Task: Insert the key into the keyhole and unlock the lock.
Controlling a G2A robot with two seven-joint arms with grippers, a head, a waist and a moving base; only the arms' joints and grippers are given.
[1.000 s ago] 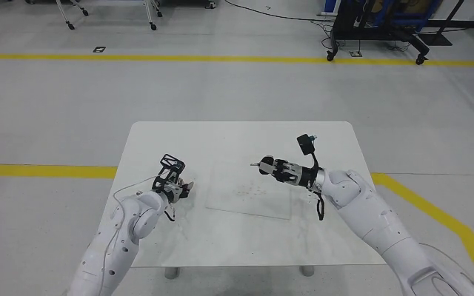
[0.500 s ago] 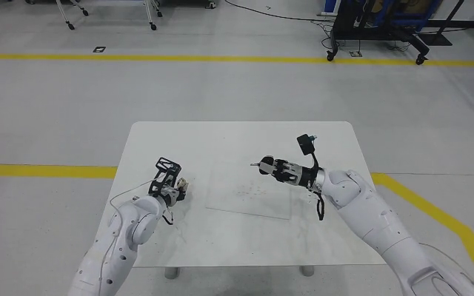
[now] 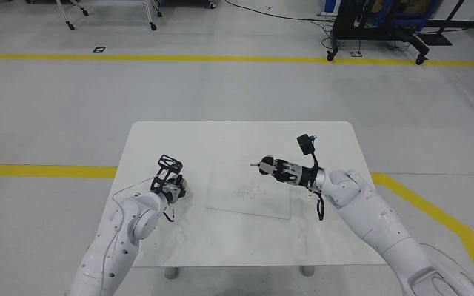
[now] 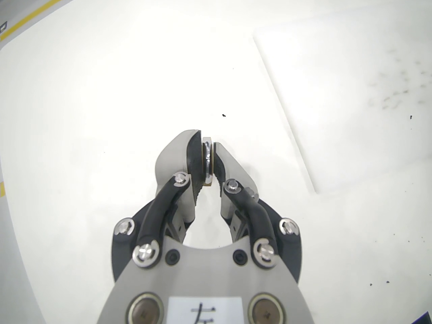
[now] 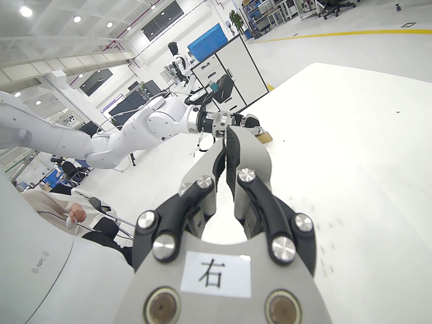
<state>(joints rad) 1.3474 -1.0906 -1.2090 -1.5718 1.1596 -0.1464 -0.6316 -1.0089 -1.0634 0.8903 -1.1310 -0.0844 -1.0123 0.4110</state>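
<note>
Your left pincer (image 4: 206, 145) grips the lock (image 5: 264, 137) by its shackle (image 4: 207, 165), offering it to the key (image 3: 255, 164) clamped in your right pincer (image 5: 225, 138).

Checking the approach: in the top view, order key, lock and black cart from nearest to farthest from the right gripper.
1. key, in the right gripper itself.
2. lock, across the table in the left gripper.
3. black cart, on the floor beyond the table.
</note>
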